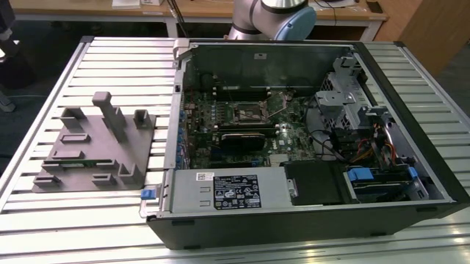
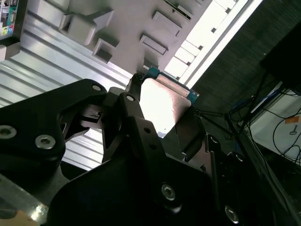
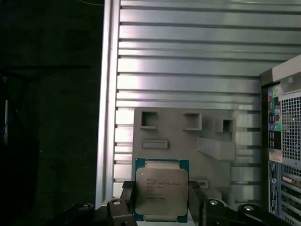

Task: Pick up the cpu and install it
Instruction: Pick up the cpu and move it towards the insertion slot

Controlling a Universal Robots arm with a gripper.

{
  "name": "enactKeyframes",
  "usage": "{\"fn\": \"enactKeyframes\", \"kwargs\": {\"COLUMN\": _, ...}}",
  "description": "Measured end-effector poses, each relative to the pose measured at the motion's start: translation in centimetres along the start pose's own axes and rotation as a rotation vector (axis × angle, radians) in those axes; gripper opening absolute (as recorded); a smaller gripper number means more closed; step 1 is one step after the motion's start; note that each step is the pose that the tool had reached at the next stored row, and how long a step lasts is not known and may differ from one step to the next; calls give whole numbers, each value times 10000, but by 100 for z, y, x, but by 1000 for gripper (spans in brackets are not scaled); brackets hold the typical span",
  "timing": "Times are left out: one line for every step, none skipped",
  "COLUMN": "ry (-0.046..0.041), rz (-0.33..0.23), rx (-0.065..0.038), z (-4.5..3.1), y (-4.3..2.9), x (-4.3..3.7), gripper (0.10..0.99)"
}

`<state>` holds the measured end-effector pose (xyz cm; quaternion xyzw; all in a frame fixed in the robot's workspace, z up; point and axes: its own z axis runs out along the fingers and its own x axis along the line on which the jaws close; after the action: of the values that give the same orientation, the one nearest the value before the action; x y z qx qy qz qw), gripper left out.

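In both wrist views my gripper (image 3: 161,203) is shut on the cpu (image 3: 161,188), a small square chip with a pale metal top and a green rim. One black finger (image 3: 128,200) presses each side of it. The second wrist view has the same chip (image 2: 164,99) between the fingers (image 2: 133,110) of the gripper (image 2: 162,115), held well above the slatted table. Below it lies the grey fixture (image 3: 188,141). In the exterior view the open computer case (image 1: 411,121) shows the motherboard's square socket (image 1: 246,113).
The grey fixture (image 1: 96,148) lies on the slatted metal table (image 1: 118,60) at the exterior view's left, with a thin green strip (image 1: 74,161) in it. A black-labelled grey box (image 1: 231,190) sits at the case's front. The arm's base (image 1: 272,16) rises behind the case.
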<state>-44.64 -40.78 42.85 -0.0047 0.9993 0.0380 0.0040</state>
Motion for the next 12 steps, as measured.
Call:
{"fn": "enactKeyframes", "kwargs": {"ry": -1, "rz": 0, "rx": -3, "z": -39, "y": 3, "x": 0, "gripper": 545}}
{"fn": "enactKeyframes", "kwargs": {"ry": -1, "rz": 1, "rx": -5, "z": -64, "y": 5, "x": -5, "gripper": 545}}
{"fn": "enactKeyframes", "kwargs": {"ry": -3, "rz": 0, "rx": -15, "z": -71, "y": 5, "x": -19, "gripper": 545}}
{"fn": "enactKeyframes", "kwargs": {"ry": -3, "rz": 0, "rx": -18, "z": -72, "y": 5, "x": -40, "gripper": 545}}
{"fn": "enactKeyframes", "kwargs": {"ry": 1, "rz": 1, "rx": -18, "z": -73, "y": 5, "x": -75, "gripper": 545}}
{"fn": "enactKeyframes", "kwargs": {"ry": 7, "rz": 2, "rx": -18, "z": -72, "y": 5, "x": -119, "gripper": 545}}
{"fn": "enactKeyframes", "kwargs": {"ry": 17, "rz": 2, "rx": -18, "z": -72, "y": 4, "x": -159, "gripper": 545}}
{"fn": "enactKeyframes", "kwargs": {"ry": 24, "rz": 2, "rx": -17, "z": -72, "y": 4, "x": -196, "gripper": 545}}
{"fn": "enactKeyframes", "kwargs": {"ry": 29, "rz": 3, "rx": -18, "z": -71, "y": 3, "x": -234, "gripper": 545}}
{"fn": "enactKeyframes", "kwargs": {"ry": 32, "rz": 3, "rx": -18, "z": -70, "y": 3, "x": -271, "gripper": 545}}
{"fn": "enactKeyframes", "kwargs": {"ry": 36, "rz": 4, "rx": -18, "z": -70, "y": 3, "x": -313, "gripper": 545}}
{"fn": "enactKeyframes", "kwargs": {"ry": 41, "rz": 5, "rx": -18, "z": -69, "y": 3, "x": -352, "gripper": 545}}
